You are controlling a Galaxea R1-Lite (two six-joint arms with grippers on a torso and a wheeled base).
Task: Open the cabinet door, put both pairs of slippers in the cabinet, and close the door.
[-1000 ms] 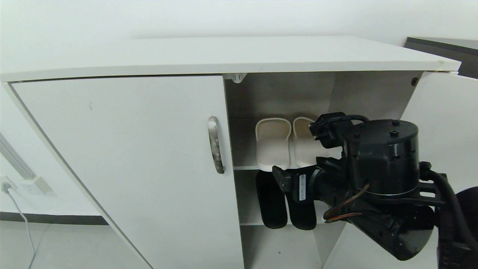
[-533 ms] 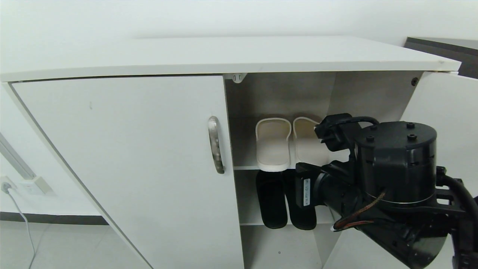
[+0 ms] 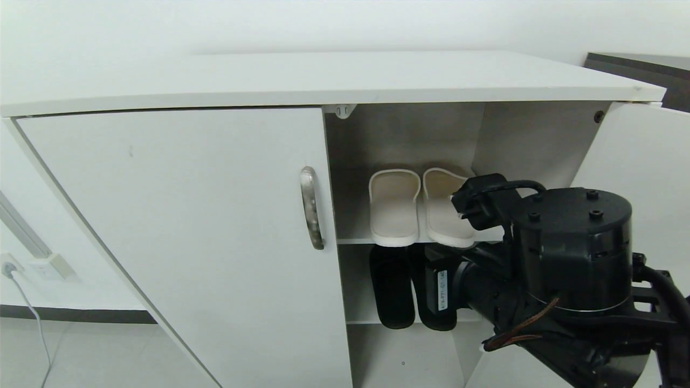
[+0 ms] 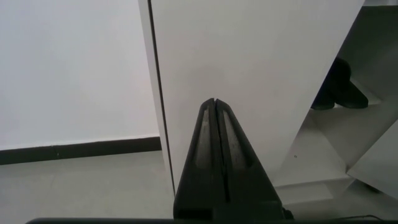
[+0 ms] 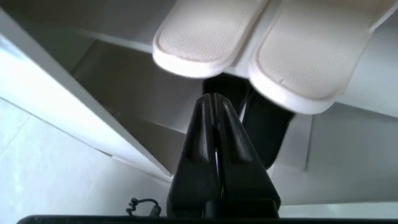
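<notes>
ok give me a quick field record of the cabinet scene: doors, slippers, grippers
cabinet: white, two doors
left door: closed, metal handle
right door: swung open
white slippers: side by side on upper shelf, ends overhanging its edge
black slippers: side by side on lower shelf
left gripper: shut, empty, facing the left door
right gripper: shut, empty, in front of the open compartment
task left: close the right door
</notes>
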